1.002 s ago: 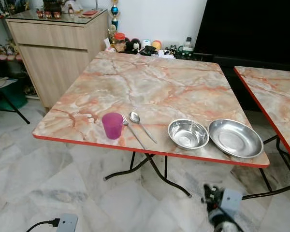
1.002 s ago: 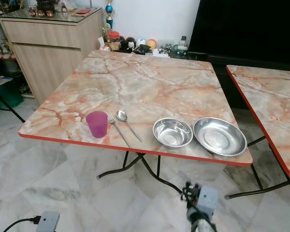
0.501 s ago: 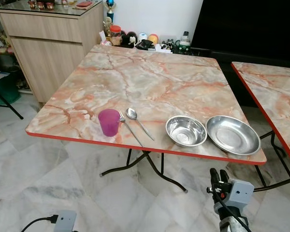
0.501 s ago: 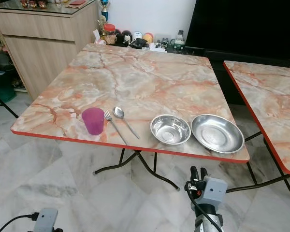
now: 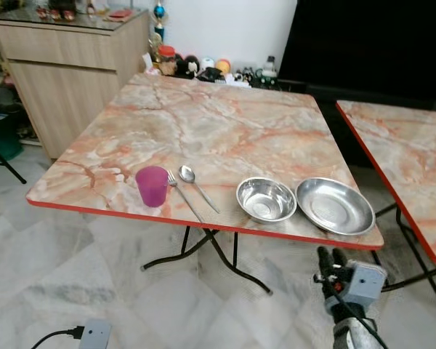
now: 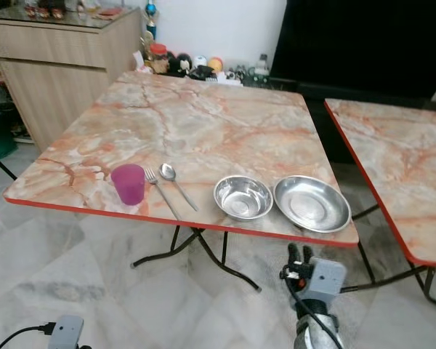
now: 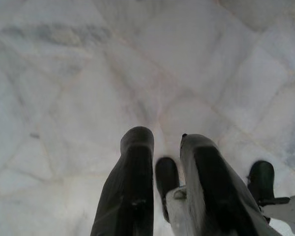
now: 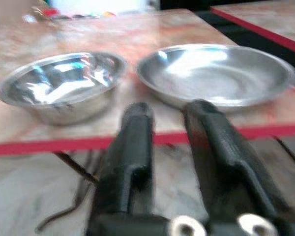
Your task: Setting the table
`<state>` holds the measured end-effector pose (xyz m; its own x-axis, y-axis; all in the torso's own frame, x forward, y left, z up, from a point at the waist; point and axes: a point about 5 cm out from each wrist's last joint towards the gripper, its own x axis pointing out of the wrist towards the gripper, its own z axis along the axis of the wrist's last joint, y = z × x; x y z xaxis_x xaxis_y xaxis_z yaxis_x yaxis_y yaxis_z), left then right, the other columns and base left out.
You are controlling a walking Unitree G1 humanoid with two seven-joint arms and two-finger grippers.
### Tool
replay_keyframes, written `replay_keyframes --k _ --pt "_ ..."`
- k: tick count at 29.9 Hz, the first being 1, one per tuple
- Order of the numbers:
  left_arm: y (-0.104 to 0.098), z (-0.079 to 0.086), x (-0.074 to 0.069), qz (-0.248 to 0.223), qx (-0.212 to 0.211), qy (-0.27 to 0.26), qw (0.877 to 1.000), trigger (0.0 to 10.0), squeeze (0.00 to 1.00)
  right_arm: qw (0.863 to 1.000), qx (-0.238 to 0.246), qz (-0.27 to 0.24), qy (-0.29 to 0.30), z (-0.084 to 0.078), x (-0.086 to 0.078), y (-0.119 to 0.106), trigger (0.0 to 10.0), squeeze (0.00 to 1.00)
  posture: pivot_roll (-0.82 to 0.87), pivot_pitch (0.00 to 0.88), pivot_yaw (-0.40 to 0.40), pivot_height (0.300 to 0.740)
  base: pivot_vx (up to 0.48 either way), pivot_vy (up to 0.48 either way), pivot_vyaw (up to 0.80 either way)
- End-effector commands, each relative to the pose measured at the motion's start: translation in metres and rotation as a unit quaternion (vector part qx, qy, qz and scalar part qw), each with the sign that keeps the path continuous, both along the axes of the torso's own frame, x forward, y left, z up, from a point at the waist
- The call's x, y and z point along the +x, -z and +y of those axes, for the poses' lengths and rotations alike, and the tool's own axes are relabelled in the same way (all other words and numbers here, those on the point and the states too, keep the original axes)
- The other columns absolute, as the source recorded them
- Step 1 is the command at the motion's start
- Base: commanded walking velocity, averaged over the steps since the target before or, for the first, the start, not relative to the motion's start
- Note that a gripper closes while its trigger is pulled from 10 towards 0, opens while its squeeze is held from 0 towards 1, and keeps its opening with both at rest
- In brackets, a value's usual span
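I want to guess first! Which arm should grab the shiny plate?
Probably the right. Its gripper is raised just in front of the table's red edge, fingers pointing at the wide shallow steel plate. The left gripper hangs low over the marble floor.

Head stereo pair: both eyes look forward and down from above the near edge of the bench [image 5: 203, 123], at a moderate stand-off. The 2 views share the whole bench top, the second bench [image 6: 400, 153] to the right, and the cabinet [image 5: 65, 65] behind.

Right wrist view: looks along the right gripper [image 8: 172, 142] from just above bench height, close to the red edge, facing the small bowl [image 8: 64, 86] and wide bowl [image 8: 216, 73].

Left wrist view: looks down along the left gripper [image 7: 162, 162] at the floor [image 7: 88, 73].
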<state>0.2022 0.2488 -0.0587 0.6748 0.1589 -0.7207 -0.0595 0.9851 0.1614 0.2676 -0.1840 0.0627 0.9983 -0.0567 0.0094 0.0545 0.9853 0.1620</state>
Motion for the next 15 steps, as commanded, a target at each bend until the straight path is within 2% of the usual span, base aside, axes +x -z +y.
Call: replay_keyframes --k 1,12,13,14,15 --pt "0.0019 -0.0039 -0.001 0.004 -0.006 0.0 1.0 10.0 0.0 1.0 -0.002 0.001 0.008 -0.0061 0.0009 -0.0035 10.0 0.0 0.1 0.079 -0.094 0.74 0.0 -0.251 0.0" --pt "0.0015 0.0009 -0.0029 0.003 -0.008 -0.012 1.0 10.0 0.0 1.0 0.007 -0.001 0.007 -0.0052 0.0073 -0.0102 10.0 0.0 0.11 0.093 -0.097 0.74 0.0 0.0 0.0" --pt "0.002 0.0008 -0.0037 0.004 -0.008 -0.012 1.0 10.0 0.0 1.0 0.014 -0.002 0.01 -0.0051 0.0076 -0.0101 10.0 0.65 0.11 0.092 -0.097 0.74 0.0 0.0 0.0" --pt "0.0021 0.0007 -0.0038 0.004 -0.009 -0.012 1.0 10.0 0.0 1.0 0.022 -0.001 0.015 -0.0057 0.0078 -0.0099 10.0 1.0 0.11 0.094 -0.098 0.74 0.0 0.0 0.0" --pt "0.0021 0.0006 -0.0038 0.004 -0.01 -0.012 1.0 10.0 0.0 0.999 0.028 0.0 0.019 -0.0064 0.008 -0.0098 10.0 1.0 0.11 0.095 -0.098 0.74 0.0 0.0 0.0"
